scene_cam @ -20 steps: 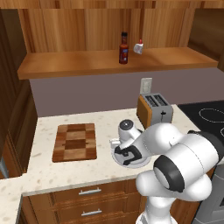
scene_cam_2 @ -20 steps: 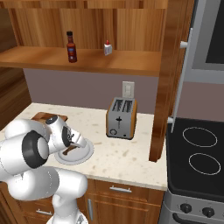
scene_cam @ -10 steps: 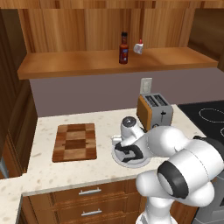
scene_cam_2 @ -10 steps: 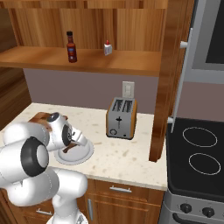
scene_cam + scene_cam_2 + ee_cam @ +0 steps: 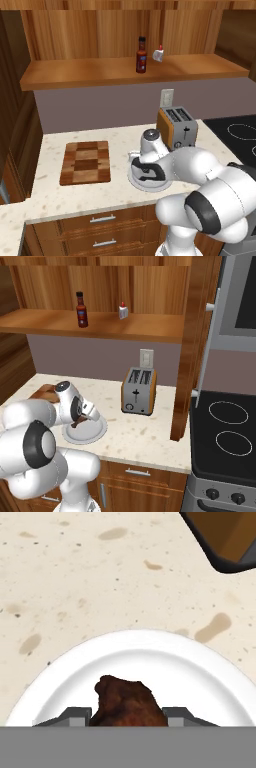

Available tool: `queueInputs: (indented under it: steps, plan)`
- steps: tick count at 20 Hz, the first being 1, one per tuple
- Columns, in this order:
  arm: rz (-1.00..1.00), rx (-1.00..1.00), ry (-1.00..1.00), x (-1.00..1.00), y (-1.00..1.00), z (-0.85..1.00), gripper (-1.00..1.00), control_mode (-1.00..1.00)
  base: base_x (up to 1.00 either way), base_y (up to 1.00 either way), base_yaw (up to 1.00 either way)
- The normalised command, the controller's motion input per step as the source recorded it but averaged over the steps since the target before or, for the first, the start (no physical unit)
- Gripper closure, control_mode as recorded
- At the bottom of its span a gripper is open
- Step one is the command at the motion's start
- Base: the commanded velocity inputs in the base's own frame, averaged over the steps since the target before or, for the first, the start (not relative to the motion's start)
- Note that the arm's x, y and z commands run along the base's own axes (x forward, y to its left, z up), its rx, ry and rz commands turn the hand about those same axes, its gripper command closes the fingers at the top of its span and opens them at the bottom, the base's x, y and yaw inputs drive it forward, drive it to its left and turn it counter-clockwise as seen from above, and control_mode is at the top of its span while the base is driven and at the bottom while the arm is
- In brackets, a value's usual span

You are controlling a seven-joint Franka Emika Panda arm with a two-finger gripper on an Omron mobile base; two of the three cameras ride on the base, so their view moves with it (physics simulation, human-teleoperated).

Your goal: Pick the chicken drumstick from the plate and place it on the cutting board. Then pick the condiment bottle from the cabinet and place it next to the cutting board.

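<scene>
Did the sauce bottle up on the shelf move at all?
No. The condiment bottle stands on the cabinet shelf, just left of the small white object, same as before.

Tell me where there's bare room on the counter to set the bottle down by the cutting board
Bare counter lies between the cutting board and the plate, and along the front edge below the board. It is crowded at the plate, where the end effector grips the chicken drumstick, and by the toaster.

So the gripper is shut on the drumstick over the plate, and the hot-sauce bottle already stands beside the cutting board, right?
Not quite. The gripper is shut on the chicken drumstick over the plate, but the condiment bottle isn't by the cutting board. The left base view shows it standing on the cabinet shelf above the counter.
</scene>
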Motion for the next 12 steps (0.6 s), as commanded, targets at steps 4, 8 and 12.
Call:
queueInputs:
  steps: [4, 8, 12]
  plan:
    - [-0.01, 0.00, 0.00, 0.00, 0.00, 0.15, 1.00, -1.00, 0.00, 0.00, 0.00]
    - [-0.01, 0.00, 0.00, 0.00, 0.01, 0.19, 1.00, -1.00, 0.00, 0.00, 0.00]
    - [0.00, 0.00, 0.00, 0.00, 0.10, 0.21, 1.00, -1.00, 0.00, 0.00, 0.00]
